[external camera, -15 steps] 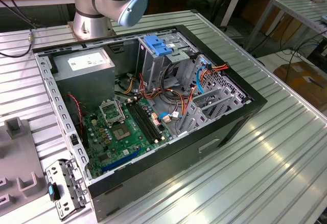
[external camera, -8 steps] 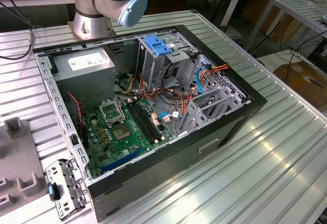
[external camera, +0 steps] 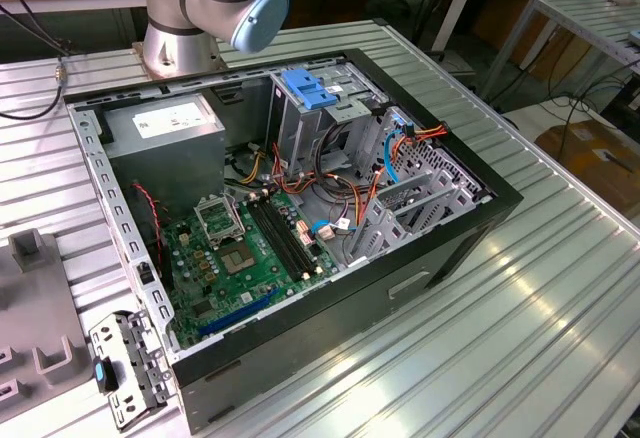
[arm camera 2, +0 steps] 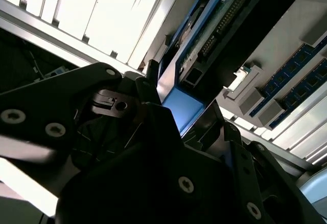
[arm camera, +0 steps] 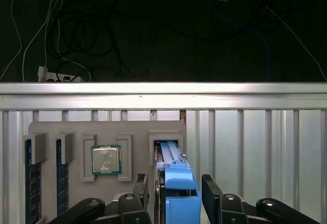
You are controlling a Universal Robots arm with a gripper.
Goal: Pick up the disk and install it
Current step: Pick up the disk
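The disk (arm camera: 171, 155) stands on edge in a slot of the grey parts tray (arm camera: 51, 129), its blue side rail facing the camera. My gripper (arm camera: 176, 180) is open and straddles it, one dark finger (arm camera: 141, 188) on each side with narrow gaps. In the second wrist view the disk (arm camera 2: 214, 29) shows its circuit-board face and connector, with the blue rail end between the fingers of my gripper (arm camera 2: 181, 93).
The tray also holds a processor chip (arm camera: 106, 160) and memory sticks (arm camera: 31, 183), near the table's far edge (arm camera: 163, 93). The open computer case (external camera: 480, 208) lies on the ribbed table, with a drive cage capped in light blue (external camera: 310, 88), a grey power supply box (external camera: 165, 128) and the arm's base (external camera: 175, 28) behind.
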